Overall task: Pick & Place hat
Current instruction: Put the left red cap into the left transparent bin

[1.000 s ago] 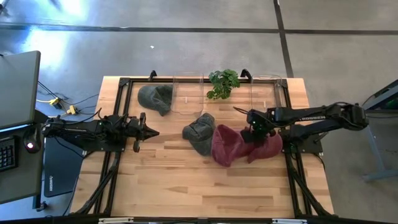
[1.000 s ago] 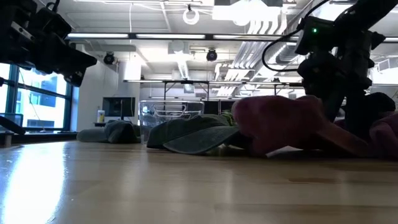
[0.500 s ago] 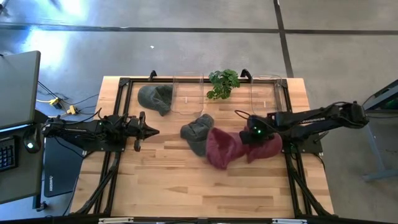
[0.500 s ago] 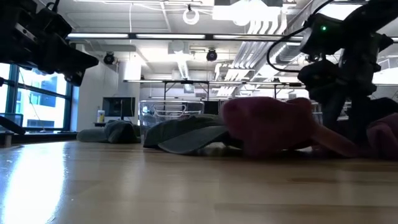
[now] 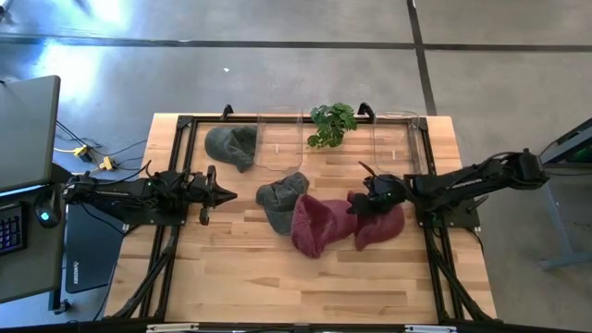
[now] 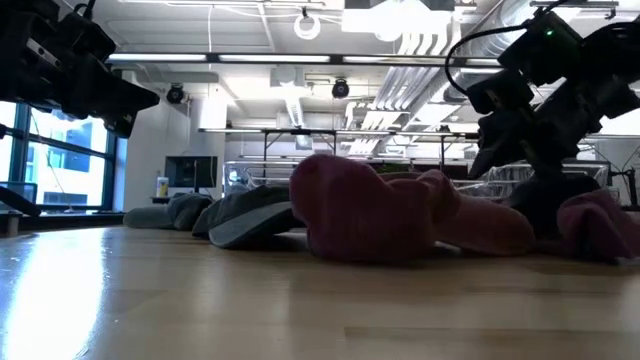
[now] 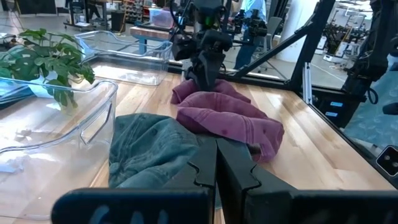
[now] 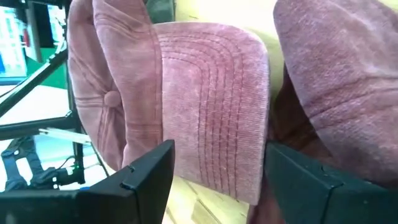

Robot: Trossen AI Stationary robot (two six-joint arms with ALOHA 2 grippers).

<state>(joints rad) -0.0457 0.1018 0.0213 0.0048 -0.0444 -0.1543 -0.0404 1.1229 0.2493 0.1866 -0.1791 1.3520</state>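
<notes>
**Inspector:** Where is the hat?

**Assistant:** A maroon cap [image 5: 314,225] lies on the tabletop right of centre, its brim toward the right gripper [image 5: 367,202]. A second maroon cap [image 5: 381,227] sits just beside it on the right-edge side, and a grey-green cap [image 5: 280,193] touches it on the left.

**Inspector:** The right gripper's condition?

**Assistant:** Partly open. In its wrist view the two fingers [image 8: 140,180] stand on either side of the stitched brim, not yet closed on it. The gripper is low, over the join between the two maroon caps.

**Inspector:** And the left arm?

**Assistant:** Waiting near the left edge; the left gripper [image 5: 220,195] has its fingers pressed together, holding nothing.

**Inspector:** Other items?

**Assistant:** A further grey cap [image 5: 231,145] near the far left corner, two clear bins [image 5: 277,141] and a small plant [image 5: 331,123] along the far edge.

**Inspector:** Advice for the grasp?

**Assistant:** In my judgement, close on the brim alone, since it is the stiffest part. Keep clear of the neighbouring maroon cap's cloth, or both may lift. Raise straight up before carrying, so the grey-green cap is not dragged along.
</notes>
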